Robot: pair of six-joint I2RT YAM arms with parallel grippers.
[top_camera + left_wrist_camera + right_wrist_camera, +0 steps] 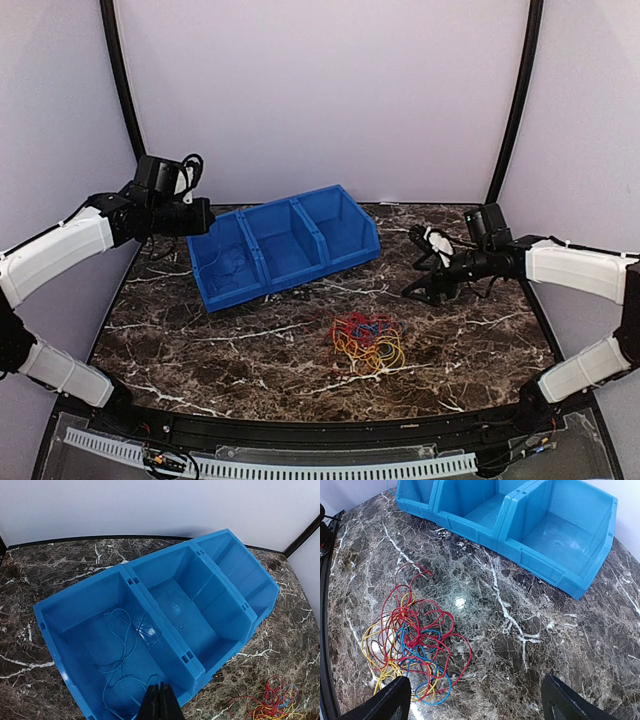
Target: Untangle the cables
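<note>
Work surface: glossy dark brown marble-patterned tabletop with white veining [200,340]. It is rimmed on the near side by a curved black edge band [330,428], with a white slotted plastic strip [300,470] just below it. Enclosure: plain matte pale lavender-white walls [320,90] on three sides, with thin black curved corner poles [118,80] rising at the table's two far corners. Light even and soft; one small bright glare spot [460,601] on the tabletop.

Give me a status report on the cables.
Left gripper shut, holding a blue cable, by blue bin. Right gripper open, near cables. Cables tangled on table. Nothing blocking.
</note>
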